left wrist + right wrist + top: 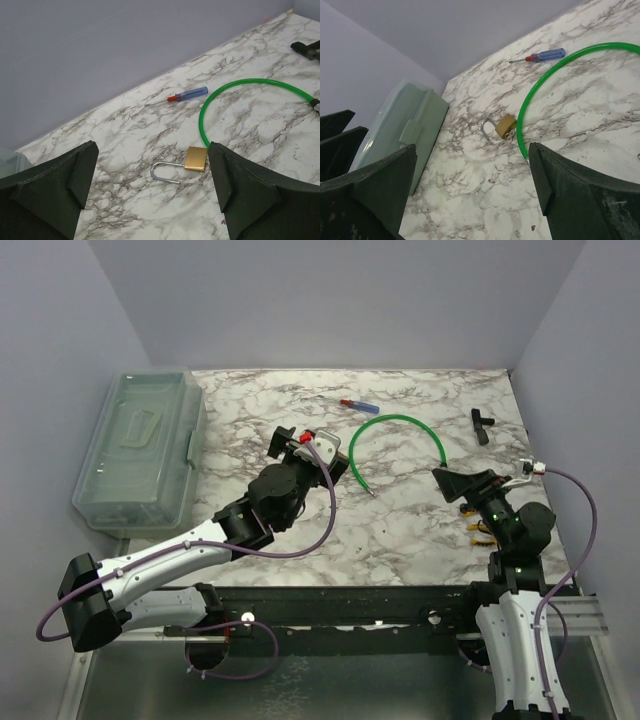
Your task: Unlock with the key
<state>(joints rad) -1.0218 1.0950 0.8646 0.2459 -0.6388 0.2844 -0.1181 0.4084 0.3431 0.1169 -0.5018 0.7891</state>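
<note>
Grippers: left (152,192) wide, right (472,192) wide | key: blurred speck at padlock (505,126)

The left arm (170,558) is showing a white shell along its long link, with bulky black housings at the joints. A thin purple cable (300,545) is looping along it up to the wrist, where a small red part (311,436) is sitting on a pale plate. The right arm (520,630) is wearing the same white casing with rows of small dark screws, black joints, and a purple cable (575,500) of its own; a white cable fitting is sitting on its wrist. The fingers (245,195) are looking matte black, wedge-shaped and slightly scuffed.
</note>
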